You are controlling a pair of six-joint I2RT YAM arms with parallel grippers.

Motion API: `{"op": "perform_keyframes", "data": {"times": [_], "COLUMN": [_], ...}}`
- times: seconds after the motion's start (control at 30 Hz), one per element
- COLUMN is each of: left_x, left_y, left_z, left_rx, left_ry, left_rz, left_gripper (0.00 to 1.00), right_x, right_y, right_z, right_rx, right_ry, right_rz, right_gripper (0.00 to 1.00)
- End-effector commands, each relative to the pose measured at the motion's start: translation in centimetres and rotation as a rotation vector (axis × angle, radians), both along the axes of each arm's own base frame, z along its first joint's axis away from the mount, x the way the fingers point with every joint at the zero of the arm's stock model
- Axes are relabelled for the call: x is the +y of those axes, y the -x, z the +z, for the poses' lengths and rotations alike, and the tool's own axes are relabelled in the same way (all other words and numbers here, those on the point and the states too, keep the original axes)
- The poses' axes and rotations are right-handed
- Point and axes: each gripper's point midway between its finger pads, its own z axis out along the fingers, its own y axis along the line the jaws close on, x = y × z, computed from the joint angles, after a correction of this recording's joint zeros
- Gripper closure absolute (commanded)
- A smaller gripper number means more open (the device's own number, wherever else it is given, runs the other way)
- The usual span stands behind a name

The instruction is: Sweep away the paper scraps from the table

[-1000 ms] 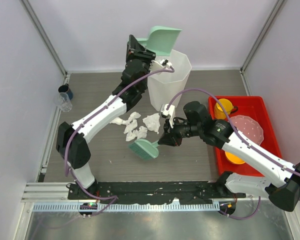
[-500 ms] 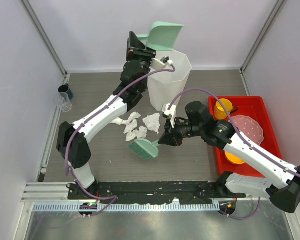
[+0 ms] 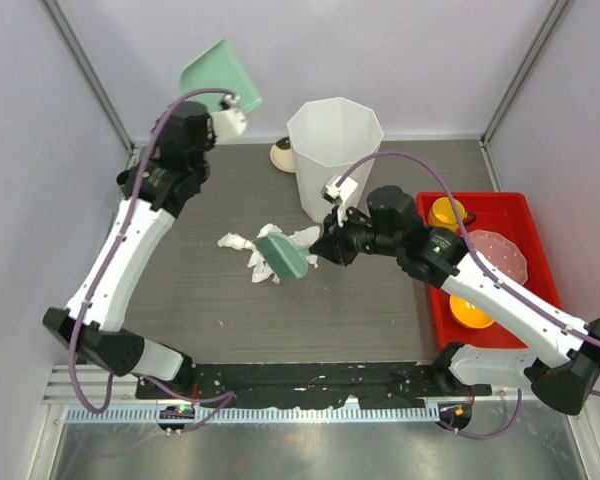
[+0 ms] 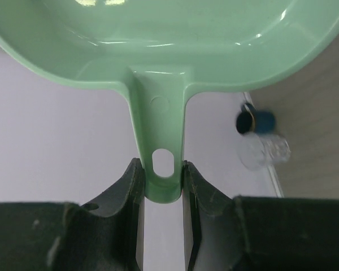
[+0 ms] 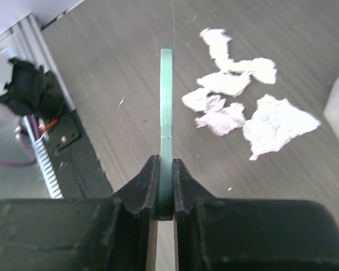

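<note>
Several white paper scraps (image 3: 248,250) lie bunched on the dark wood-grain table (image 3: 380,310), left of the white bin. They also show in the right wrist view (image 5: 237,107). My left gripper (image 3: 226,103) is shut on the handle (image 4: 161,135) of the green dustpan (image 3: 217,73) and holds it high at the far left, by the wall. My right gripper (image 3: 325,247) is shut on the green brush (image 3: 282,256), which is tilted over the right side of the scraps. The right wrist view shows the brush edge-on (image 5: 166,113), left of the scraps.
A tall white faceted bin (image 3: 335,150) stands at the back centre, with a small beige object (image 3: 280,155) to its left. A red tray (image 3: 520,210) with orange cups and a pink plate sits at the right. A dark blue cup (image 4: 254,120) and a clear glass (image 4: 265,151) stand by the left wall.
My left arm has swung the dustpan from above the bin to the far left. My right gripper has carried the brush up and away from me, onto the scraps.
</note>
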Motion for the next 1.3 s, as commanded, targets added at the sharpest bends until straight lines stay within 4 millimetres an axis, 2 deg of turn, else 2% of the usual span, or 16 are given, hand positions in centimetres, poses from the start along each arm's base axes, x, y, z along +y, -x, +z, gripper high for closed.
{"op": "perform_keyframes", "data": {"times": [0.0, 0.07, 0.1, 0.17, 0.2, 0.27, 0.3, 0.33, 0.43, 0.47, 0.53, 0.57, 0.8, 1.0, 1.13, 1.27], "left_x": [5.5, 8.4, 9.6, 12.2, 12.9, 14.6, 14.9, 15.2, 15.8, 16.0, 16.0, 16.1, 16.0, 16.2, 16.6, 16.9], "left_y": [5.5, 7.0, 7.6, 9.8, 10.9, 13.3, 14.3, 15.2, 18.5, 20.0, 22.3, 22.9, 26.3, 26.8, 26.8, 26.4], "left_z": [-8.2, -10.8, -11.8, -15.3, -16.7, -19.5, -20.3, -21.1, -24.2, -26.0, -28.5, -29.3, -33.2, -34.5, -34.9, -34.9], "left_rx": [0.243, 0.306, 0.335, 0.451, 0.507, 0.594, 0.631, 0.659, 0.781, 0.852, 0.966, 0.996, 1.212, 1.258, 1.269, 1.277], "left_ry": [0.278, 0.338, 0.354, 0.401, 0.411, 0.439, 0.433, 0.433, 0.41, 0.399, 0.366, 0.356, 0.299, 0.25, 0.223, 0.192], "left_rz": [0.137, 0.207, 0.237, 0.314, 0.341, 0.401, 0.407, 0.417, 0.435, 0.447, 0.443, 0.442, 0.428, 0.375, 0.382, 0.363], "left_gripper": [1.0, 1.0, 1.0, 1.0, 1.0, 1.0, 1.0, 1.0, 1.0, 1.0, 1.0, 1.0, 1.0, 1.0, 1.0, 1.0], "right_x": [1.5, 2.4, 3.0, 4.7, 5.3, 6.8, 7.4, 8.5, 10.6, 12.1, 13.5, 14.6, 17.9, 19.3, 19.6, 18.6], "right_y": [-4.9, -6.0, -6.8, -8.8, -9.8, -12.3, -13.3, -14.5, -15.9, -16.2, -16.6, -16.8, -15.9, -11.4, -8.4, -8.4], "right_z": [3.3, 3.7, 5.3, 4.6, 5.4, 3.8, 4.9, 2.9, 2.8, 0.7, 0.2, -2.0, -6.8, -7.6, -5.1, -1.8], "right_rx": [-0.085, -0.085, -0.101, -0.108, -0.132, -0.163, -0.199, -0.192, -0.305, -0.302, -0.36, -0.359, -0.308, -0.17, -0.087, -0.12], "right_ry": [-0.041, -0.038, -0.064, -0.049, -0.058, -0.004, -0.008, 0.043, 0.119, 0.166, 0.215, 0.257, 0.348, 0.274, 0.173, 0.138], "right_rz": [-0.156, -0.165, -0.176, -0.188, -0.201, -0.217, -0.224, -0.228, -0.172, -0.145, -0.091, -0.06, 0.055, 0.185, 0.264, 0.207], "right_gripper": [0.99, 0.99, 0.99, 0.99, 0.99, 0.99, 0.99, 0.99, 0.99, 0.99, 0.99, 0.99, 0.99, 0.99, 0.99, 0.99]}}
